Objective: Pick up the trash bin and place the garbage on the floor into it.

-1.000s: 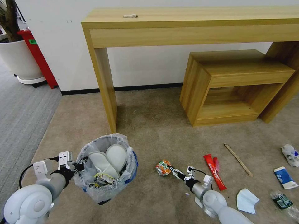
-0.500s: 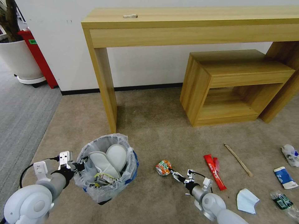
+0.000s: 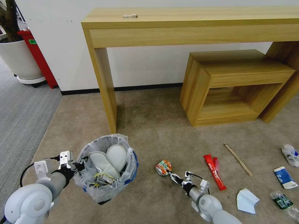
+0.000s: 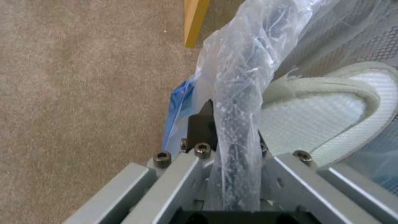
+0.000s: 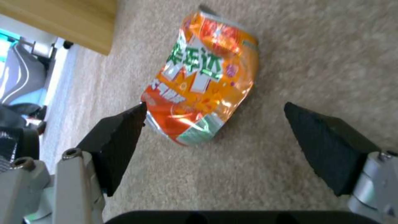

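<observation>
While the trash bin [image 3: 106,168] is being held at its rim by the left gripper [image 3: 81,164], the crushed can [image 3: 163,167] is being approached on the beige carpet [image 3: 149,130], as shown in the head view. The can is lying to the right of the bin, well apart from it, and the right gripper [image 3: 172,176] is being held just beside the can, on its side away from the bin. Two white slippers [image 3: 109,160] are sitting inside the bin. Farther from the bin than the can, the red wrapper [image 3: 214,171], wooden stick [image 3: 238,159] and blue mask [image 3: 247,200] are waiting.

In the left wrist view, the bin's bagged rim [image 4: 238,102] is being clamped between the left gripper's [image 4: 228,137] fingers [image 4: 201,127], with a slipper [image 4: 327,102] just inside.

In the right wrist view, the right gripper [image 5: 215,124] is being held wide open, with nothing grasped; one fingertip [image 5: 124,124] seems to be touching the can [image 5: 201,77], the other is standing apart. For a sound grip, the gripper is probably best advanced until the can's body is lying squarely between both pads before being closed.
</observation>
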You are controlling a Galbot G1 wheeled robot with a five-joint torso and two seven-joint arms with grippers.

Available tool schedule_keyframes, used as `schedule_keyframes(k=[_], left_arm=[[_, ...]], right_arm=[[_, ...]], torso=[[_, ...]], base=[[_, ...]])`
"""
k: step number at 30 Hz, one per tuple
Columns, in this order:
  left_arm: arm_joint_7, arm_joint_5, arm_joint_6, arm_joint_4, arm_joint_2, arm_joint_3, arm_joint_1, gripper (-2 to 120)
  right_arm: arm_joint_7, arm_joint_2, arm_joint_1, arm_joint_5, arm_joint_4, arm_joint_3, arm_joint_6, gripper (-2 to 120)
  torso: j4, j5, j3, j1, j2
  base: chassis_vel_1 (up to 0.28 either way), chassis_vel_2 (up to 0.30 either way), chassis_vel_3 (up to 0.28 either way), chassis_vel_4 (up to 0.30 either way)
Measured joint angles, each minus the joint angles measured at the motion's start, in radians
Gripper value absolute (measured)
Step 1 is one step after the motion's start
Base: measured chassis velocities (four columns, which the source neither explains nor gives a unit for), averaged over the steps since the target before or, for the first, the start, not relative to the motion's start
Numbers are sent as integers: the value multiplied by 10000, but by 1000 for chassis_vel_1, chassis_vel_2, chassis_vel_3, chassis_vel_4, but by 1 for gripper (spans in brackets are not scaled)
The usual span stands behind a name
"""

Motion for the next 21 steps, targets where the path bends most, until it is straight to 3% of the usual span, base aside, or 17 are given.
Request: schedule_keyframes(k=[21], left_arm=[[-3, -10, -13, -163, -36, -111, 97, 1]], right_arm=[[-51, 344, 185, -113, -262, -276, 95, 86]], torso=[[0, 1, 0, 0, 0]], base=[[0, 0, 0, 0]])
